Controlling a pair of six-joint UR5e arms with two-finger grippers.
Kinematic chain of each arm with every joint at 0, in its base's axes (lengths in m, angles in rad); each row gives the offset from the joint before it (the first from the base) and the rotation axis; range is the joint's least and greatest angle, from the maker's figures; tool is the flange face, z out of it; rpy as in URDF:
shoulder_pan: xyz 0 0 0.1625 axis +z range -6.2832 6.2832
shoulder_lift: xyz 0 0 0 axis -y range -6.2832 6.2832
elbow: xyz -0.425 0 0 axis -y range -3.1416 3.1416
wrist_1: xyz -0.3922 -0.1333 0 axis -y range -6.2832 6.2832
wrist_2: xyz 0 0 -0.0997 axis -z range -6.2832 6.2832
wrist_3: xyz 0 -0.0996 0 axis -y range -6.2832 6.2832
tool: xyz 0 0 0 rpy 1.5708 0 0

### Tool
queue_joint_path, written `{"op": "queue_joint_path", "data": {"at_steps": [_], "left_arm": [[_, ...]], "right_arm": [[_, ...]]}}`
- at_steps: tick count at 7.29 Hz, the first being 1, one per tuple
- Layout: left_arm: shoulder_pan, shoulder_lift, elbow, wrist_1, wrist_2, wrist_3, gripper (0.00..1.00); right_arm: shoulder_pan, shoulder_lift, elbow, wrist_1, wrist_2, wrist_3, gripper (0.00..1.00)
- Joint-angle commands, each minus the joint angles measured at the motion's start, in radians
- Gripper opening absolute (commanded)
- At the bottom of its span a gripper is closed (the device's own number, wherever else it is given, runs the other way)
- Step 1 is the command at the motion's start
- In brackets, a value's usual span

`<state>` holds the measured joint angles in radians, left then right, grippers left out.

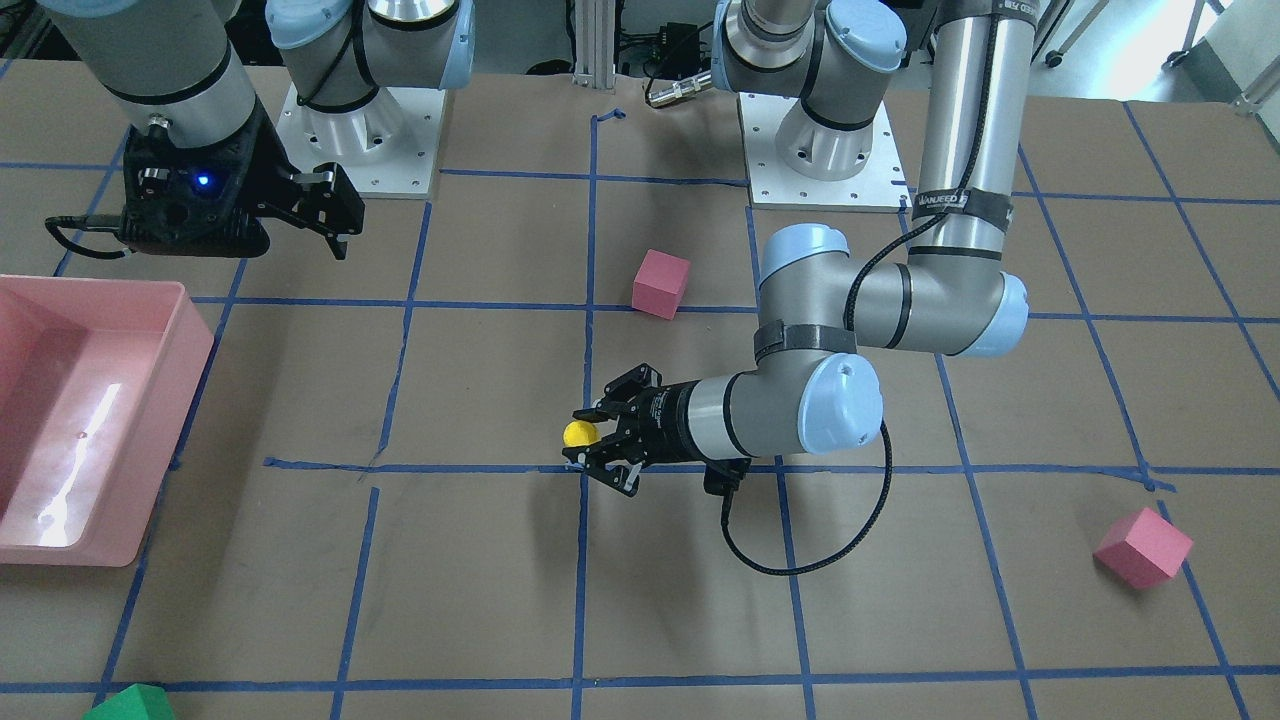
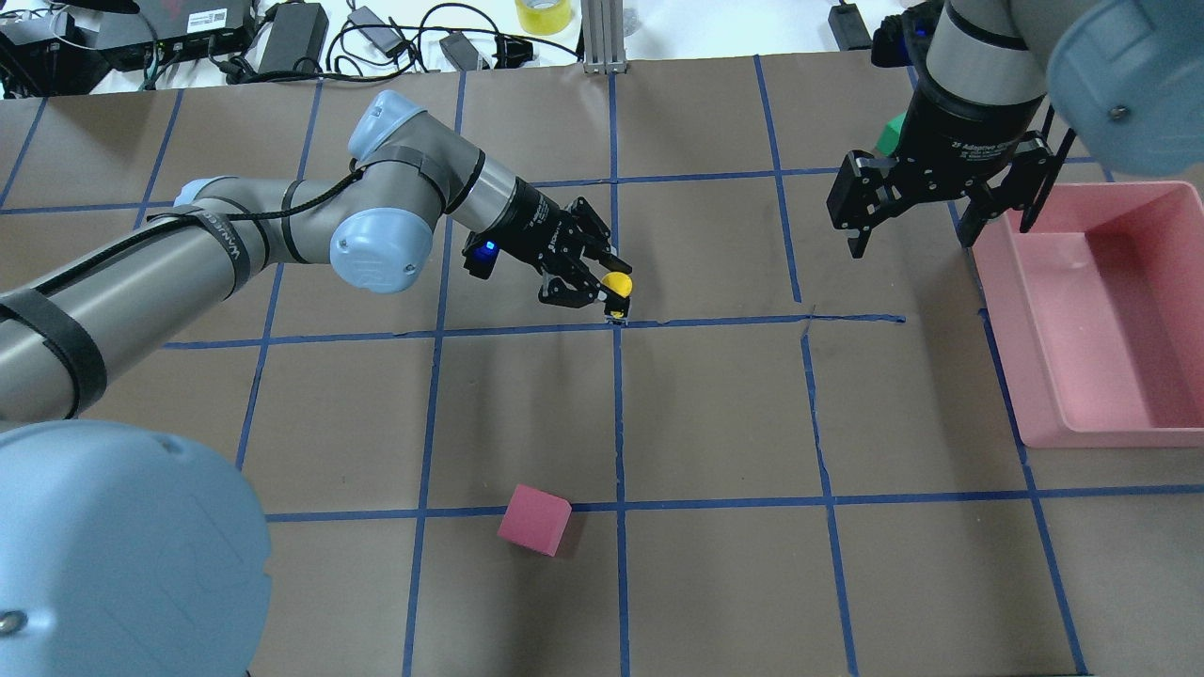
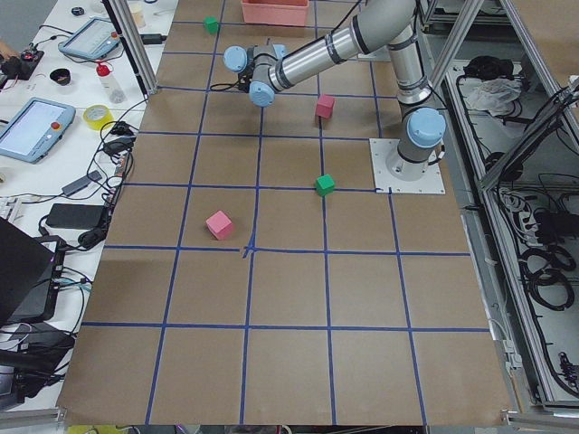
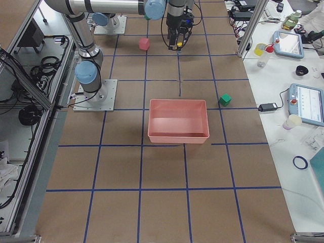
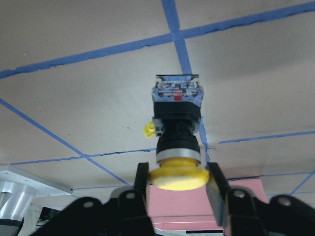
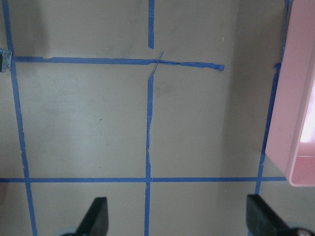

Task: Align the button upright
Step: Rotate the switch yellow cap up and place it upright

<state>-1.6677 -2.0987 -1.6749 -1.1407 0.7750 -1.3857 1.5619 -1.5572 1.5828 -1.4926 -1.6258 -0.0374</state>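
The button has a yellow cap, a black body and a grey contact block. It is held upright with its block above the brown paper at a blue tape crossing, near the table's middle. My left gripper slants downward, and in the left wrist view its fingers touch both sides of the yellow cap. My right gripper hangs open and empty above the table beside the pink bin; its wrist view shows only taped paper between the fingers.
A pink cube sits nearer the robot's base. Another pink cube lies far out on the robot's left. A green cube is at the far edge. The pink bin's wall is on the robot's right.
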Motion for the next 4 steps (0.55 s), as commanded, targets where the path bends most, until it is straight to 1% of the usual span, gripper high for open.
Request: {"op": "queue_joint_path", "data": {"at_steps": [1, 2, 3, 4], "left_arm": [[0.0, -0.024, 0.011, -0.001, -0.002, -0.001, 0.0], [0.0, -0.024, 0.008, -0.001, -0.002, 0.004, 0.0], [0.0, -0.018, 0.003, 0.004, 0.012, 0.022, 0.25], [0.0, -0.011, 0.001, 0.004, 0.016, 0.019, 0.99]], "right_arm": [[0.0, 0.0, 0.0, 0.0, 0.0, -0.001, 1.0], [0.0, 0.0, 0.0, 0.0, -0.002, -0.001, 1.0], [0.0, 0.0, 0.0, 0.0, -0.002, -0.001, 1.0], [0.0, 0.0, 0.0, 0.0, -0.003, -0.001, 1.0]]}}
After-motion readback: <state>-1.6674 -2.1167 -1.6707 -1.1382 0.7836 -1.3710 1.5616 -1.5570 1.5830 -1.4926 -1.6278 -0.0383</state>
